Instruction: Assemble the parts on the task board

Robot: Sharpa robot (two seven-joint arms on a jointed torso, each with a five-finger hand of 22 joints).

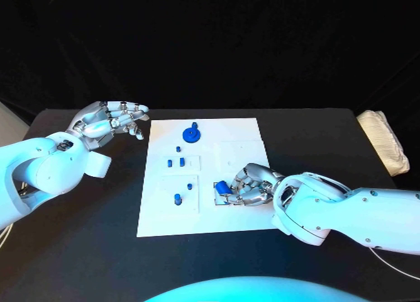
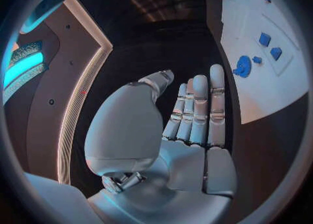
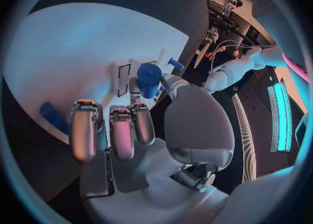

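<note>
On the left side of the black table (image 1: 92, 251), the left hand (image 1: 109, 123) hovers just beside the far left corner of the white board (image 1: 237, 135). It holds nothing. In the left wrist view its fingers (image 2: 195, 112) are nearly straight and lie close side by side, with the thumb a little apart.

Moving to the right, the board lies in the middle of the table. Near its far edge there is a blue wheel (image 1: 191, 133), lying free. Below it, small blue pegs (image 1: 178, 162) stand in or on a raised square, and two more blue pieces (image 1: 178, 199) are on the next square toward the robot. I cannot tell if these are fully seated in their holes.

Further right, the right hand (image 1: 246, 187) hovers above the board at its near right part. It pinches a blue cylinder (image 1: 224, 187) between thumb and finger, above a small dark-framed slot on the board. In the right wrist view the cylinder (image 3: 148, 79) is upright at the fingertips, while the other fingers (image 3: 85, 130) are curled down.

At the far right edge of the table lies a folded white cloth (image 1: 384, 139), well apart from the board.

In my judgement the task is only partly done: the cylinder is just being placed, and the wheel is not mounted yet.
</note>
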